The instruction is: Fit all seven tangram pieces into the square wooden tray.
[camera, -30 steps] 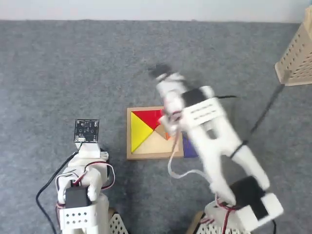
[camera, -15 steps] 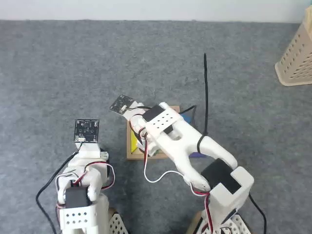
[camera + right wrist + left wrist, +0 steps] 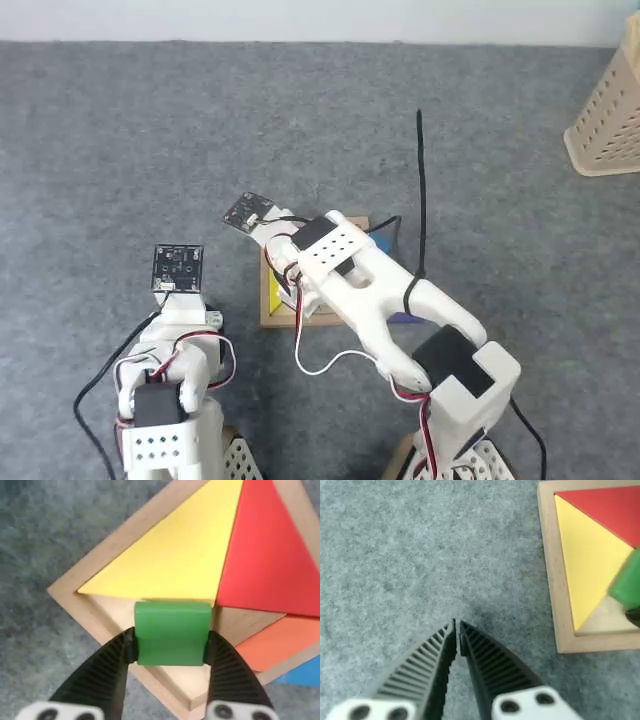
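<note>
- A beige perforated basket (image 3: 608, 105) stands at 2 o'clock from the wooden tray (image 3: 266, 300), well apart; a black cable (image 3: 420, 190) runs along the tray's 3 o'clock side.
- The right arm (image 3: 370, 290) lies over the tray and hides most of it from above; a blue piece (image 3: 404, 318) lies outside at 4 o'clock.
- The left hand (image 3: 457, 626) sits clenched on nothing at 8 o'clock from the tray, over bare counter (image 3: 150, 130), a grey carpet-like surface with a pale wall at 12 o'clock.
- The right hand (image 3: 170, 642) grips a green piece (image 3: 172, 630) above the tray's bare wood, beside the yellow triangle (image 3: 175, 555), red triangle (image 3: 265, 560) and orange piece (image 3: 280, 640).
- The green piece's long axis spans finger to finger, parallel to the yellow triangle's nearest edge.
</note>
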### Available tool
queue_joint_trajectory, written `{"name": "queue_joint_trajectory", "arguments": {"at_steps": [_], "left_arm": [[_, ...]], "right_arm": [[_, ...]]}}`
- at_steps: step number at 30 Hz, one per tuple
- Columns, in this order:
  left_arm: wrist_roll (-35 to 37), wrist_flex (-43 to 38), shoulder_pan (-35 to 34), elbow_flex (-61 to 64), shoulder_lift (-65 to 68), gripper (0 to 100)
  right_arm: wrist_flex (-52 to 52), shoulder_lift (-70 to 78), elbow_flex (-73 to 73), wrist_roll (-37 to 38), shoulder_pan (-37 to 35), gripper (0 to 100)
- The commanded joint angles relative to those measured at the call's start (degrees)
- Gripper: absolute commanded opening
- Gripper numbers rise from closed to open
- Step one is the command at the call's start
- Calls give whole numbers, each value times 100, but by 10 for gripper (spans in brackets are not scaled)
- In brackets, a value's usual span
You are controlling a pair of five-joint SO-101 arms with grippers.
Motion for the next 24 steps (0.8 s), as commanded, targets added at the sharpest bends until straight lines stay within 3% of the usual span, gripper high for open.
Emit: {"name": "queue_joint_trajectory", "arguments": {"at_steps": [1, 16, 24], "left_arm": [[44, 26, -35, -66, -88, 12], [44, 26, -35, -66, -88, 12], [44, 26, -35, -66, -88, 12]], "right_arm": [[-92, -242, -62, 35, -31, 160], [259, -664, -44, 53, -13, 231], [497, -1191, 0, 35, 637, 143]]}}
